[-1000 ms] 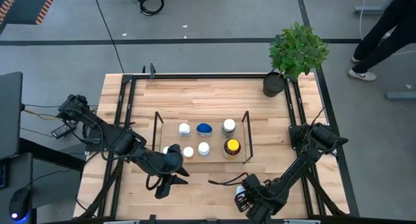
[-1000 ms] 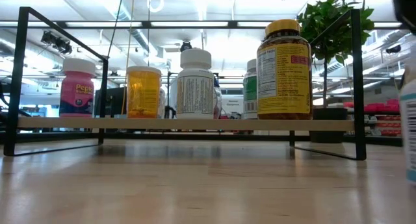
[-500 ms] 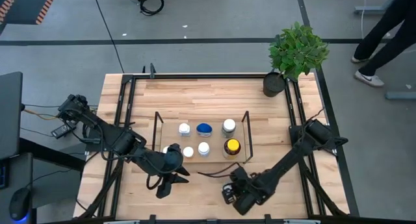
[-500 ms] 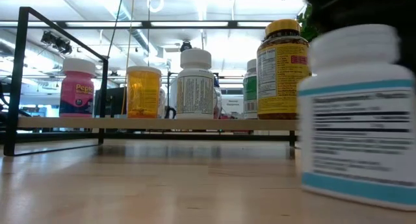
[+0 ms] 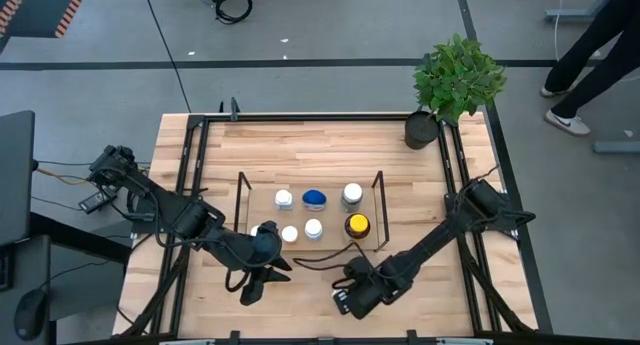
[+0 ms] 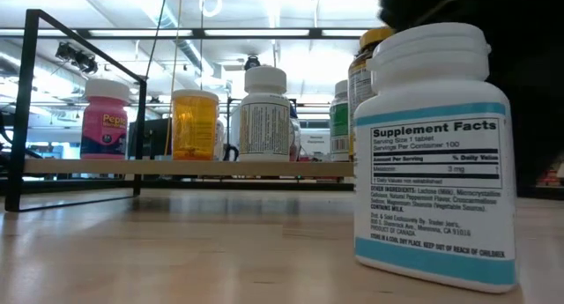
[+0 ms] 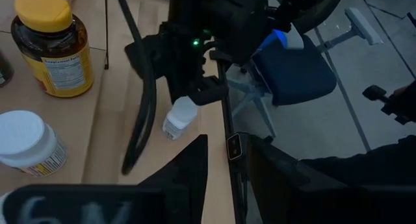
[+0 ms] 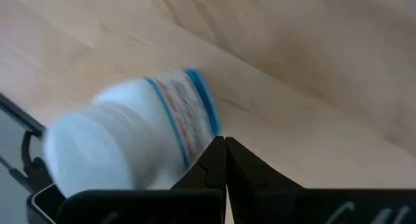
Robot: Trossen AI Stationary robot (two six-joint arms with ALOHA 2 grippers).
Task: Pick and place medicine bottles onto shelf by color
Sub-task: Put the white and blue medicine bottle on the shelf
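Worktop [image 5: 320, 145]: pale wood planks, edged by a black frame [image 5: 200, 135]; grey floor is seen around it from above.
Potted plant [image 5: 455, 80]: green leaves in a black pot, set at the far right corner of the worktop.
Person [image 5: 600, 45]: dark trouser legs and a white shoe are seen on the floor beyond the far right corner.
Shelf [image 5: 241, 207]: low black-rod rack, placed mid-worktop; seven bottles are carried on it in two rows.
Far row: a white-capped bottle [image 5: 284, 198], a blue-capped bottle [image 5: 314, 197] and another white-capped one [image 5: 352, 193].
Near row: three white-capped bottles [image 5: 290, 234] [image 5: 313, 227] and the amber bottle with yellow cap [image 5: 357, 225] at the right end.
White supplement bottle [image 6: 434, 154]: stood off the shelf on the worktop near its front edge, slightly tilted in the low view; just beside the right claw, though contact cannot be made out.
Right claw [image 8: 225, 149]: low over the front of the worktop; fingers are pressed together, nothing between them.
Left claw [image 7: 224, 156]: positioned by the shelf's near left corner; fingers are narrowly parted, and whether anything is gripped cannot be told.
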